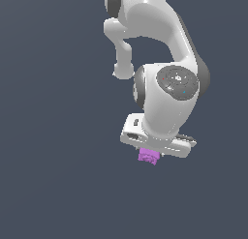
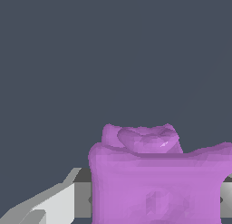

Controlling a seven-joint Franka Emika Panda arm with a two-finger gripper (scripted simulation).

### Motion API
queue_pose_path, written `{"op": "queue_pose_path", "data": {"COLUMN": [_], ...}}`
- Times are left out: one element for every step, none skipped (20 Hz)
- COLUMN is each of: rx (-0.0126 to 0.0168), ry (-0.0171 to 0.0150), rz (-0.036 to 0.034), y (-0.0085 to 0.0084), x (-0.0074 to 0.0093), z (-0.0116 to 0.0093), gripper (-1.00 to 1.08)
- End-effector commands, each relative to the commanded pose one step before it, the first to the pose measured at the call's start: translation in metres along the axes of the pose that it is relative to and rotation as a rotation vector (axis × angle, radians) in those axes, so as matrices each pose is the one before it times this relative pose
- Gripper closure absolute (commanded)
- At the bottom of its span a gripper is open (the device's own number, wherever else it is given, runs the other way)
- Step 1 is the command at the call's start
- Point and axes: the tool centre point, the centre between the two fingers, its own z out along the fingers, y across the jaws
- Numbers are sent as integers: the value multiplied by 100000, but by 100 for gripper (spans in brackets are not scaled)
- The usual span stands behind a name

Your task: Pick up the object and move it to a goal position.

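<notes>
The white arm (image 1: 160, 35) curves down from the top edge of the exterior view and ends in a broad wrist with a grey round cap (image 1: 179, 82). Below it sits the tool (image 1: 149, 155), its fingers hidden. The purple-magenta object (image 1: 148, 156) sticks out just beneath the tool's flat white body, touching it, against plain dark grey-blue background.

arm (image 1: 164, 54): 1 | gripper (image 1: 154, 155): 1 | purple lump (image 1: 148, 156): 1
</notes>
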Motion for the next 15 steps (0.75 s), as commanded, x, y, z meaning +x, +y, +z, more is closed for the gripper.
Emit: {"op": "queue_pose_path", "data": {"rx": [-12,0,0,0,0,0,0,0,0,0,0,0,0,0,0], "ry": [-16,0,0,0,0,0,0,0,0,0,0,0,0,0,0], "rz": [14,0,0,0,0,0,0,0,0,0,0,0,0,0,0], "y": [-375,-119,-108,-96,-86,-76,-66,-57,-48,-40,-32,-24,-17,-10,-3], "x": [552,174,158,142,128,113,100,87,74,62,50,39,28,17,5], "z": [-437,-132,-119,-107,-94,-83,-72,-61,-51,-41,-32,-24,-16,-9,-3], "gripper": [108,108,108,108,108,108,108,108,108,108,108,108,108,108,108]}}
